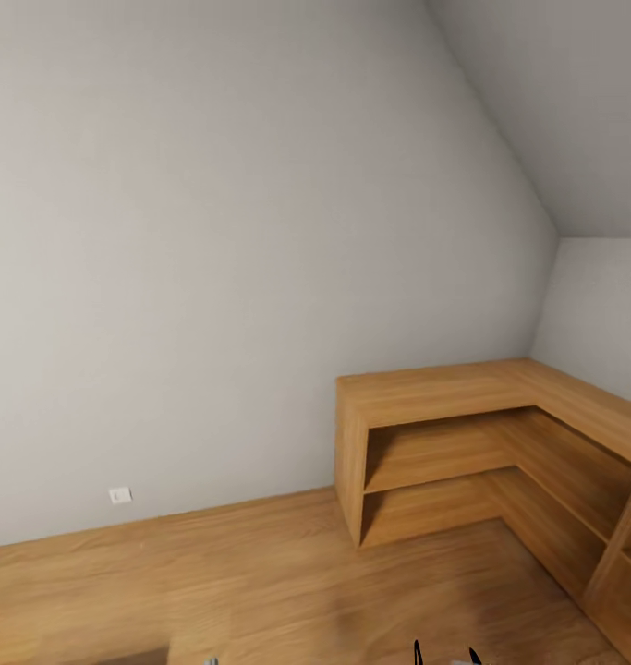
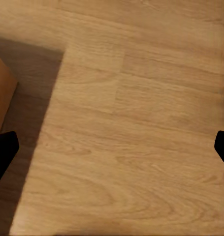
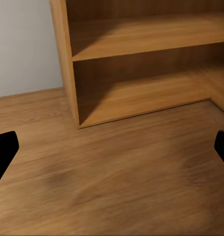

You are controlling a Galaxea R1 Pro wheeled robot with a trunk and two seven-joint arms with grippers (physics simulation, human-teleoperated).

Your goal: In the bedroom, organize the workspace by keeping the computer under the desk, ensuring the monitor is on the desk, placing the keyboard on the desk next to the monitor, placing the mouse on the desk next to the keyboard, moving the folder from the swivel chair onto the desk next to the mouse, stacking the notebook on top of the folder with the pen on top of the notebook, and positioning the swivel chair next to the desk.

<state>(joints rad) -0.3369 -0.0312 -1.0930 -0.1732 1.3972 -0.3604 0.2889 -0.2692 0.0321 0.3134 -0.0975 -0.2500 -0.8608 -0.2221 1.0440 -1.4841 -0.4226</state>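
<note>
the robot's body shows little: in the left wrist view two plain black fingertips (image 2: 3,152) at the left and right edges, the same black fingertips (image 3: 3,152) in the right wrist view; at the head view's bottom edge, two thin black points (image 1: 417,654)

From my head camera, the wooden corner shelf unit (image 1: 500,443) runs off the right edge and lower right corner, so I can't see where it ends. Two dark tips (image 1: 444,656) poke up at the bottom edge, cut off; I can't tell what they belong to. The small white wall plate (image 1: 120,495) at lower left is too tiny to read. On the left wrist camera, my left gripper (image 2: 112,152) shows just dark finger slivers at both side edges; same for my right gripper (image 3: 112,152). A brown wooden piece (image 2: 2,93) is clipped at the left edge.
</note>
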